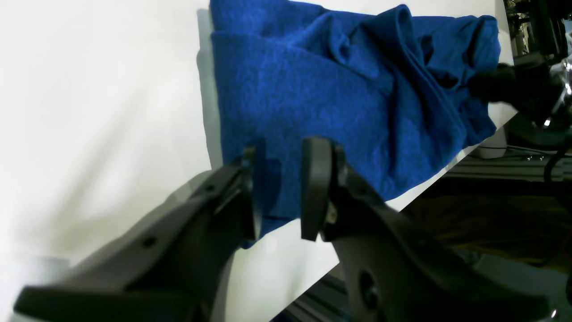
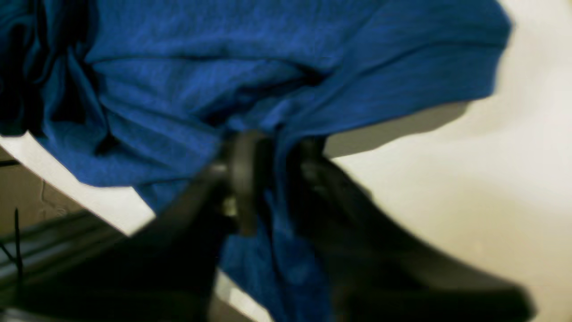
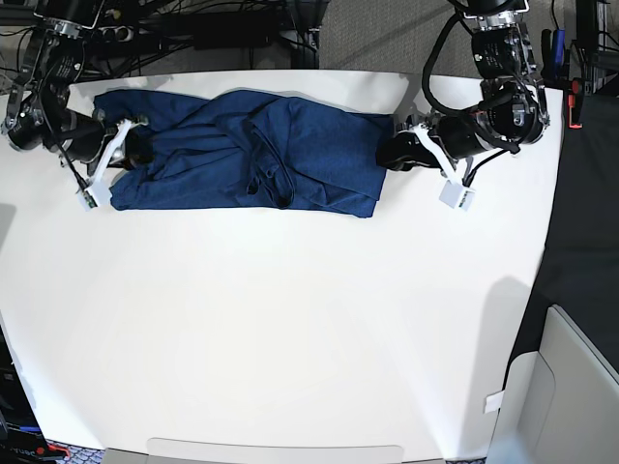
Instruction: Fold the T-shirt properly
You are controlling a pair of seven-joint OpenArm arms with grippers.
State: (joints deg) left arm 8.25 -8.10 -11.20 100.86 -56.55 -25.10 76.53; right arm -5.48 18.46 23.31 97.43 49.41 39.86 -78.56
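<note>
T-shirt [image 3: 290, 155] pinched by the right gripper's fingers, ends apart

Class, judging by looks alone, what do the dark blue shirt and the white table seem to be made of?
Dark blue shirt: probably soft knit fabric, matte; it shows a fuzzy heathered texture and limp folds. White table: smooth, hard-looking sheet, perhaps laminate or painted board; plain and even, material uncertain.

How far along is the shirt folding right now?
Partly done: the dark navy-blue knit T-shirt lies gathered into a long band across the white table, but its middle is bunched. In hand: the right gripper pinches one end and the left gripper straddles the other end's edge. Left: smoothing the wrinkles and folding the band into a compact stack.
</note>
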